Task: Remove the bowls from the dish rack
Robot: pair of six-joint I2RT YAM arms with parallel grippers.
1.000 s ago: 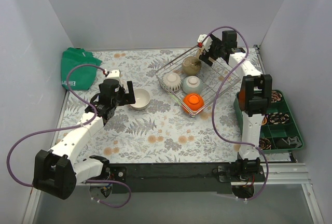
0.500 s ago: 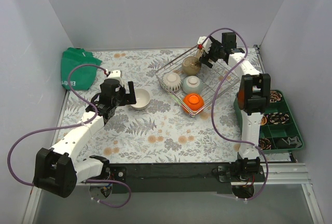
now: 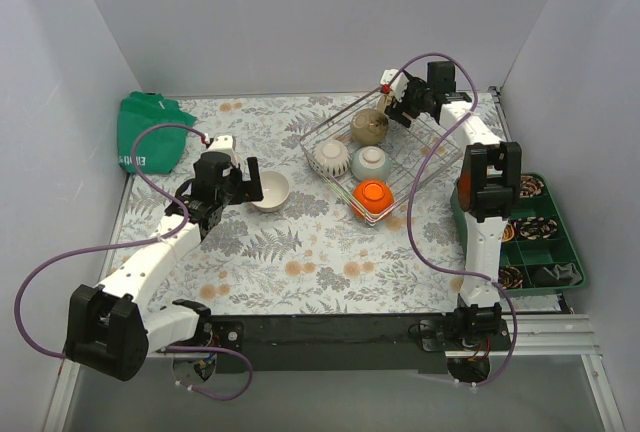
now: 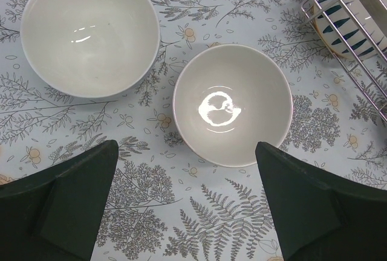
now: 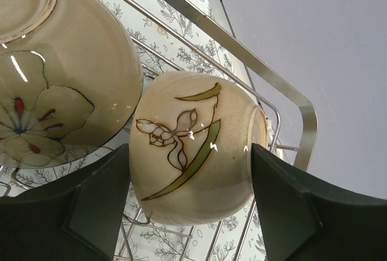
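My left gripper (image 3: pixel 243 186) is open and empty, well above the table. In the left wrist view (image 4: pixel 186 147) two white bowls stand on the table ahead of it, a larger one (image 4: pixel 91 31) and a smaller one (image 4: pixel 233 104); the top view shows one white bowl (image 3: pixel 269 190). My right gripper (image 3: pixel 396 108) is at the far corner of the wire dish rack (image 3: pixel 403 174). Its fingers press both sides of a beige flower-painted bowl (image 5: pixel 199 170). A second beige bowl (image 5: pixel 66 74) leans beside it (image 3: pixel 368 127). Ribbed white (image 3: pixel 331 159), mint (image 3: pixel 370 162) and orange (image 3: pixel 373 195) bowls sit in the rack.
A green bag (image 3: pixel 146 132) lies at the back left. A dark green compartment tray (image 3: pixel 535 237) stands at the right edge. The rack's corner (image 4: pixel 363 28) is close to the left gripper's right side. Walls close in on three sides.
My right gripper has closed on a bowl at the rack's far corner. The left arm has barely moved.
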